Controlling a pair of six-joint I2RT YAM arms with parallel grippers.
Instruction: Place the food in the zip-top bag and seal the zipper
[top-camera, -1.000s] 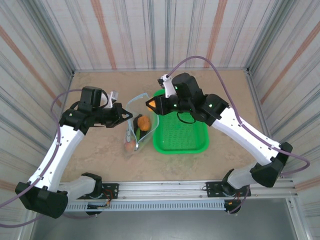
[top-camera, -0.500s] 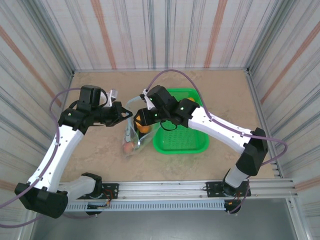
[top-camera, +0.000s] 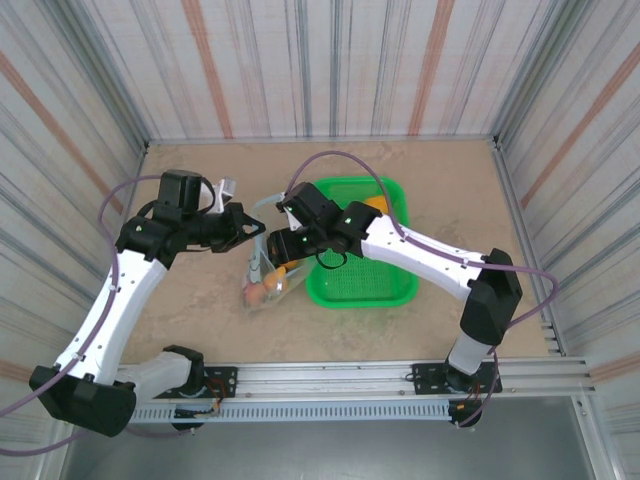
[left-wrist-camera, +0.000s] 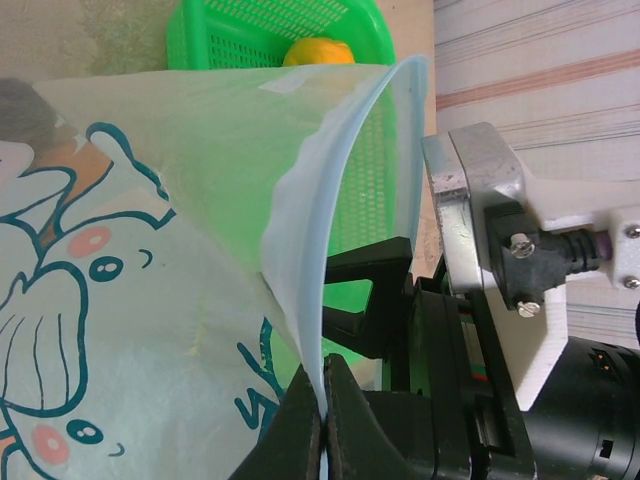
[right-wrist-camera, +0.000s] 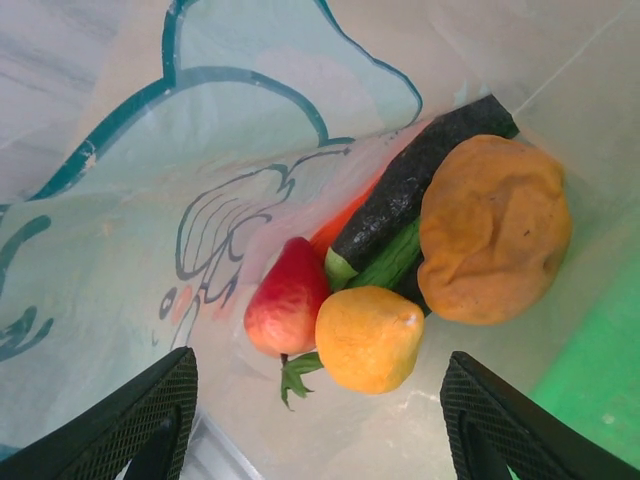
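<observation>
Inside the bag (top-camera: 262, 283), a strawberry (right-wrist-camera: 288, 297), a dark vegetable (right-wrist-camera: 420, 190) and two orange fruits (right-wrist-camera: 495, 230) lie heaped. We see the bag resting on the worktop (top-camera: 200, 300) just left of the basket (top-camera: 370, 285). The left fingers (left-wrist-camera: 352, 425) pinch its zipper (left-wrist-camera: 300, 250), and the right fingers (right-wrist-camera: 130, 425) stand wide at its mouth. A yellow fruit (top-camera: 375, 204) sits in the basket.

The zip-top bag (top-camera: 262, 275) lies just beside the left side of the green basket (top-camera: 375, 278). It is clear, with a cartoon print, and its mouth stands wide open. The zipper (left-wrist-camera: 300, 250), a pale blue strip, is not sealed; my left gripper (left-wrist-camera: 322, 405) pinches it. At the bag's bottom lie together a strawberry (right-wrist-camera: 288, 300), a small orange fruit (right-wrist-camera: 370, 338), a bigger orange one (right-wrist-camera: 495, 245), a green cucumber (right-wrist-camera: 385, 265), a dark long vegetable (right-wrist-camera: 420, 188) and a carrot (right-wrist-camera: 345, 222). One yellow fruit (left-wrist-camera: 312, 52) sits in the basket.
</observation>
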